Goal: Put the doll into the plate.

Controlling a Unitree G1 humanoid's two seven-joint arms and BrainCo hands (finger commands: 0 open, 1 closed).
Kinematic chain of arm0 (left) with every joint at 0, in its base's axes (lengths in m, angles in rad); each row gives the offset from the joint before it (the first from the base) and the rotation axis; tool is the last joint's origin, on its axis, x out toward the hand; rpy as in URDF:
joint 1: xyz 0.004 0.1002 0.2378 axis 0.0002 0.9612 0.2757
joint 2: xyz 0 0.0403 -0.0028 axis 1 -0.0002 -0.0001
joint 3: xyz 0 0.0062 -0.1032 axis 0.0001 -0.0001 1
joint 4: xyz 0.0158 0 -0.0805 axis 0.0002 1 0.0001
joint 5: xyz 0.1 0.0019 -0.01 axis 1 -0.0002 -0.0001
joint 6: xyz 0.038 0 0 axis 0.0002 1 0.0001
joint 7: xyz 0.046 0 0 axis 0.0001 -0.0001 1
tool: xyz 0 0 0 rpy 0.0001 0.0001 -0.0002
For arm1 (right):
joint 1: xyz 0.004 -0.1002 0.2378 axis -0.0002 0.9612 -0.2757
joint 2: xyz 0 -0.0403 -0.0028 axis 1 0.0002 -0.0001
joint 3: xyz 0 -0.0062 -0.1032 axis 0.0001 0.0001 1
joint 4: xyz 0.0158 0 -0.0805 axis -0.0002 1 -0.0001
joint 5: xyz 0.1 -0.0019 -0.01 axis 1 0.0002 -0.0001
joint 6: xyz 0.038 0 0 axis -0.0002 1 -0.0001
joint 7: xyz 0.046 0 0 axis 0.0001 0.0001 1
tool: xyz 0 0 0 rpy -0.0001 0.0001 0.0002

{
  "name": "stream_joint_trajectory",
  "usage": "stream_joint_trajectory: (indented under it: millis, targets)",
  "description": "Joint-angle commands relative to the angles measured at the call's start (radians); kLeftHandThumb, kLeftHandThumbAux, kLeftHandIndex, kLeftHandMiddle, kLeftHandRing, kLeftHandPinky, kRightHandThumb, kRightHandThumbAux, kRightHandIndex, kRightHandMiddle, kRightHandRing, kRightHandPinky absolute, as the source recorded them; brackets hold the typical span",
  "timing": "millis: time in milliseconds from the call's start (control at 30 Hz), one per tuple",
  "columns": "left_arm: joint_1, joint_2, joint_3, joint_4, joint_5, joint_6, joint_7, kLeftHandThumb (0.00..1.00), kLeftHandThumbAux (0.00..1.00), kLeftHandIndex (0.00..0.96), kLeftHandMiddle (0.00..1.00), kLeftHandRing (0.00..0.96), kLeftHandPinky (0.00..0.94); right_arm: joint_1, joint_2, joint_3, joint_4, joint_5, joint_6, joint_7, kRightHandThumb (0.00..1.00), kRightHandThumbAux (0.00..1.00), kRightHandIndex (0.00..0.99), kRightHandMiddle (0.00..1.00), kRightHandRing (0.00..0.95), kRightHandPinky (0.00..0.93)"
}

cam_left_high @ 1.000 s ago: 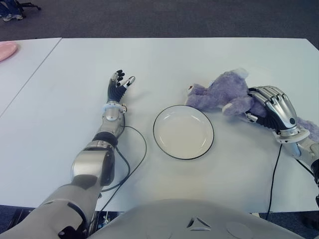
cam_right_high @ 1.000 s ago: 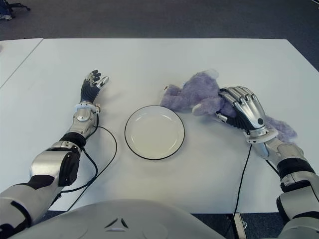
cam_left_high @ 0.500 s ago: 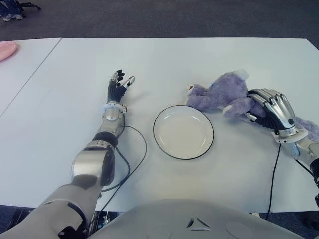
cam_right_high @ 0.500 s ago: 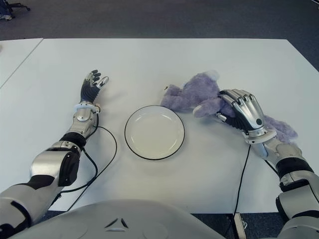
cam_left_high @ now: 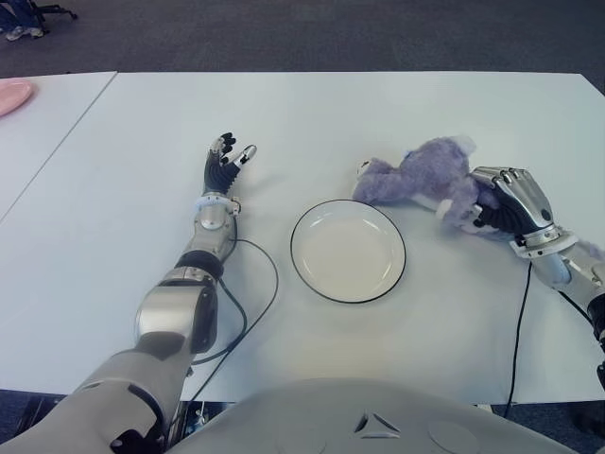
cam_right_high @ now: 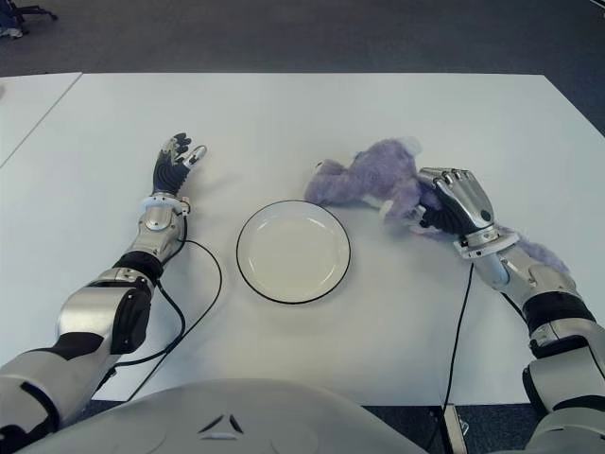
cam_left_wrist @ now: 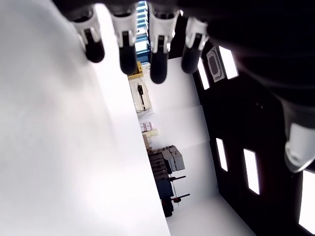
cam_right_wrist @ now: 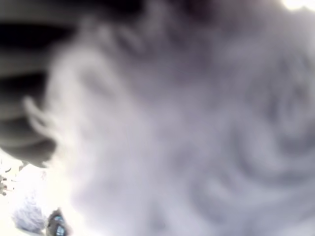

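On the white desk (cam_left_high: 312, 113), right of the plate: purple doll in the right robot hand's grip.
Doll (cam_left_high: 421, 175) lies lengthwise across the desk, head end toward the plate (cam_left_high: 348, 251), just beside its rim, outside it. Right robot hand (cam_left_high: 510, 203) has fingers curled around the doll's rear. Left robot hand (cam_left_high: 225, 159), fingers spread and holding nothing, shows left of the plate.

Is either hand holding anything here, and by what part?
The right hand grips the purple doll at its rear body, beside the plate. The left hand holds nothing.
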Motion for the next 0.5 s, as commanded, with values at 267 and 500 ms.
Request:
stream_joint_trajectory:
  millis: [267,500]
  targets:
    - [0.188,-0.051,-0.010,0.122,0.007,0.101,-0.017,0.000,0.519,0.161,0.175,0.119,0.001,0.078,0.043,-0.049,-0.055,0.112,-0.007,0.218,0.700,0.715,0.440,0.863,0.855,0.845]
    - [0.182,-0.053,-0.010,0.124,0.008,0.110,-0.014,0.000,0.520,0.158,0.190,0.138,0.017,0.024,0.056,-0.137,-0.209,0.140,0.043,0.242,0.700,0.719,0.440,0.879,0.865,0.858]
